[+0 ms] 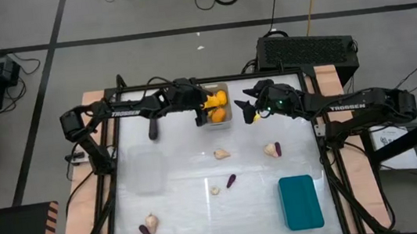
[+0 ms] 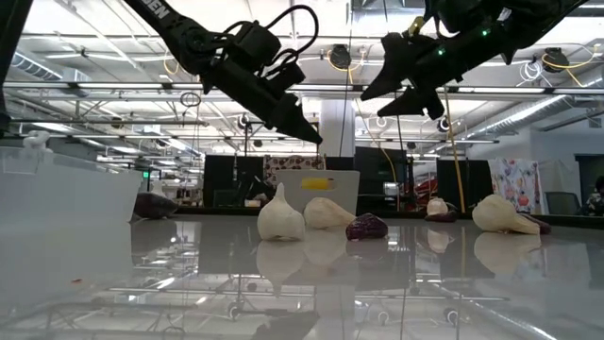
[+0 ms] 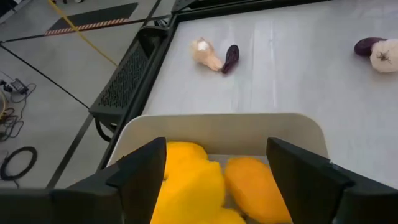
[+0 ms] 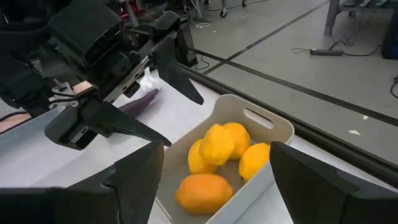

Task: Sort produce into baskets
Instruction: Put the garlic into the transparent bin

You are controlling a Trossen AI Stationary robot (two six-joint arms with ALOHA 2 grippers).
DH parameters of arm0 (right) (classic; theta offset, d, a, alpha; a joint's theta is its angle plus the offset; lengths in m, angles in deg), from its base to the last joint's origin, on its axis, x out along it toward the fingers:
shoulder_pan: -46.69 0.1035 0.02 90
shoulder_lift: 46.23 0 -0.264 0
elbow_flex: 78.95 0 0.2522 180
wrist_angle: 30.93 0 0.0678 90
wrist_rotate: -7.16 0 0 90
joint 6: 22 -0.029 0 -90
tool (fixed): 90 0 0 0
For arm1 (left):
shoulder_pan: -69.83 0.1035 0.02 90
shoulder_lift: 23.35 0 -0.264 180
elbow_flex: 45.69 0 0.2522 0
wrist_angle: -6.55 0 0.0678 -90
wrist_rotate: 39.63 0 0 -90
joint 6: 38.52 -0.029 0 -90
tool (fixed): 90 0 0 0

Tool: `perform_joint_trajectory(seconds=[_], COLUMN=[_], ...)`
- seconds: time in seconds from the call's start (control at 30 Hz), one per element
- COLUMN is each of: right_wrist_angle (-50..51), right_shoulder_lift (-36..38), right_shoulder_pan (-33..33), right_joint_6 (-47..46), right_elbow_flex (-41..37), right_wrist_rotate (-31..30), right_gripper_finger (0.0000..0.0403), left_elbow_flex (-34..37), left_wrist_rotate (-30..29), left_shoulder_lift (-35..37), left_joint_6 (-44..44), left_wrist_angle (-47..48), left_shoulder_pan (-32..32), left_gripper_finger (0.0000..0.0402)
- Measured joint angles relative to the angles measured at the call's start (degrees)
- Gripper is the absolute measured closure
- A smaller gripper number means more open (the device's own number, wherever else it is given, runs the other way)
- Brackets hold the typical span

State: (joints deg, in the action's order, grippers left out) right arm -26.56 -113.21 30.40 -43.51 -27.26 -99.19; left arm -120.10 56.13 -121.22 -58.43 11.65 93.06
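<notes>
The grey basket stands at the table's far middle with several yellow-orange fruits in it; its rim also shows in the left wrist view and the right wrist view. My left gripper is open and empty, above the basket's left side, over the fruits. My right gripper is open and empty, in the air just right of the basket, facing it. Garlic bulbs and dark purple eggplants lie on the table.
The clear basket stands at the left middle and the teal basket at the near right. A garlic bulb with an eggplant lies right of centre. Another such pair lies near left. A small bulb lies in the middle.
</notes>
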Motion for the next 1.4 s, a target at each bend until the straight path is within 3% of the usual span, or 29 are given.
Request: perform_joint_trajectory(seconds=[0.23,0.43,0.6,0.77,0.93,1.0,1.1,1.17,1.4], right_wrist_angle=[0.2,0.1,0.3,0.7,0.6,0.6,0.6,0.6,0.6], right_shoulder_lift=[0.0,0.0,0.0,0.0,0.0,0.0,0.0,0.0,0.0], right_shoulder_pan=[-0.1,-0.1,-0.1,-0.1,-0.1,-0.1,-0.1,-0.1,-0.1], right_joint_6=[1.2,1.8,1.8,1.8,3.5,3.9,4.3,4.4,4.4], right_elbow_flex=[0.0,0.0,0.0,0.0,0.0,0.0,0.0,0.0,0.0], right_wrist_rotate=[0.0,0.0,0.0,0.0,0.0,0.0,0.0,0.0,0.0], right_gripper_finger=[0.0117,0.0117,0.0117,0.0117,0.0117,0.0117,0.0117,0.0117,0.0117], left_elbow_flex=[0.0,0.0,-0.1,-0.1,-0.1,0.1,1.8,2.9,7.3], left_wrist_rotate=[-0.3,-3.7,-9.2,-10.7,-11.1,-13.9,-24.0,-27.6,-24.2], left_shoulder_lift=[0.4,6.0,15.0,23.1,25.9,25.8,25.3,24.6,20.6], left_joint_6=[0.1,0.0,0.8,8.7,15.4,17.6,21.9,23.6,24.0], left_wrist_angle=[0.6,5.5,17.2,32.4,47.7,51.9,51.3,51.5,47.3], left_shoulder_pan=[0.0,-0.5,-0.4,0.7,1.9,2.4,4.4,7.3,19.6], left_gripper_finger=[0.0115,0.0116,0.0116,0.0116,0.0116,0.0116,0.0116,0.0116,0.0116])
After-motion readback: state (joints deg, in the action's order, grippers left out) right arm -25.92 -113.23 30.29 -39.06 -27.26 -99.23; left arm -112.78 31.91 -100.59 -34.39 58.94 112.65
